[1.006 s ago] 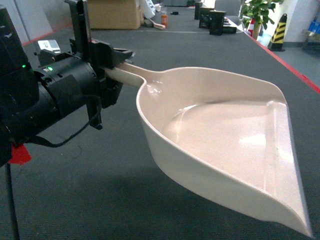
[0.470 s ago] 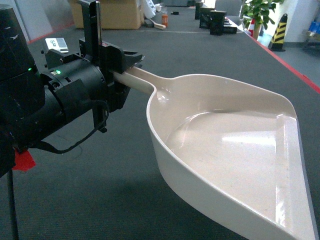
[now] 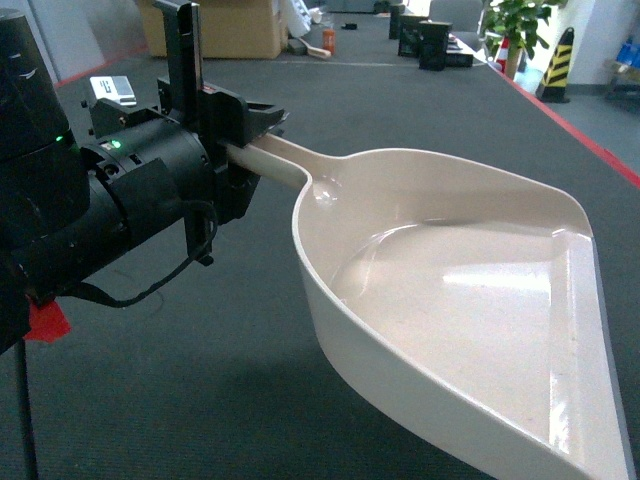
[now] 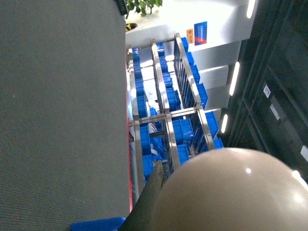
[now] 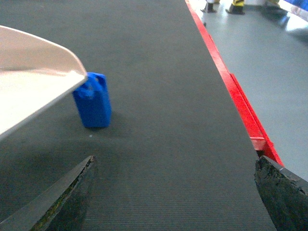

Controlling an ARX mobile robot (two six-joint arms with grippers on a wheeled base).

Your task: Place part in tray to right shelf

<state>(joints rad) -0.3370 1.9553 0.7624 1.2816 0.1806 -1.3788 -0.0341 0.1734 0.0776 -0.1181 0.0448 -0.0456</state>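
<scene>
1. My right claw [image 5: 173,192] is hanging wide open and empty, low over the dark counter [image 5: 159,120], so it can reach the part.
2. The blue part [image 5: 93,101] is standing upright on the counter, just under the tray's front corner.
3. My left claw [image 3: 245,135] is gripping the cream tray [image 3: 470,300] by its handle, holding it out, empty, as a scoop.

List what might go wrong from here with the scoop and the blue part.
The tray is empty; the part stands upright on the counter at its lip, so a push may topple it or slide it away. The left gripper holds only the handle end, so the tray may twist. The right gripper, jaws open, hangs clear of the part.
</scene>
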